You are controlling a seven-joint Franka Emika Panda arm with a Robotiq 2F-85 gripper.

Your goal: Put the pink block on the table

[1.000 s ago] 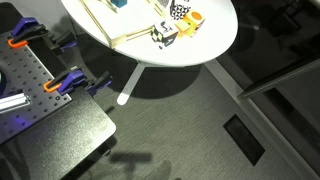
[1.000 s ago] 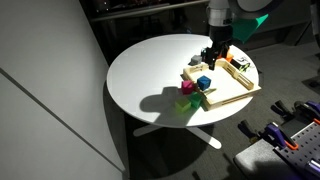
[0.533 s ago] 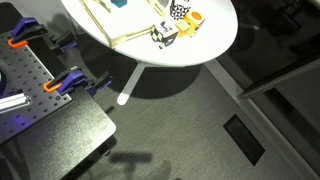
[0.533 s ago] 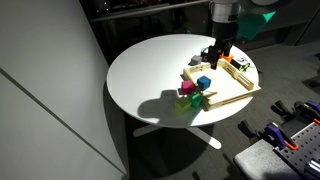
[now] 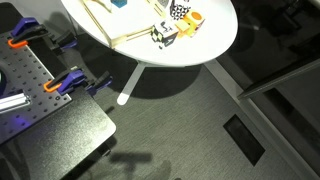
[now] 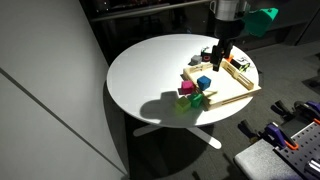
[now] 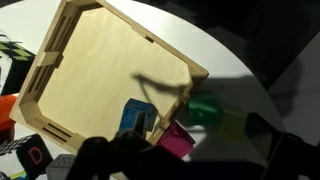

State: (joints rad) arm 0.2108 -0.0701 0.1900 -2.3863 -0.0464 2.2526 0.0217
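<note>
The pink block [image 6: 187, 89] lies at the left side of a wooden tray [image 6: 232, 88] on the round white table [image 6: 150, 70]. It touches the tray's rim, and I cannot tell whether it rests on the rim. In the wrist view the pink block [image 7: 175, 141] lies just outside the tray rim [image 7: 170, 92], beside a blue block [image 7: 135, 117]. My gripper [image 6: 221, 57] hangs above the tray's far side, apart from the pink block. In the wrist view its dark fingers [image 7: 190, 165] stand wide apart with nothing between them.
A green block [image 7: 205, 110] and a yellow block [image 7: 236, 122] lie on the table next to the pink one. A black-and-white cube [image 5: 165, 35] and an orange piece [image 5: 192, 18] sit near the table's edge. A black perforated workbench with orange clamps [image 5: 68, 83] stands beside the table.
The gripper has drifted slightly sideways above the tray. The blocks have not moved.
</note>
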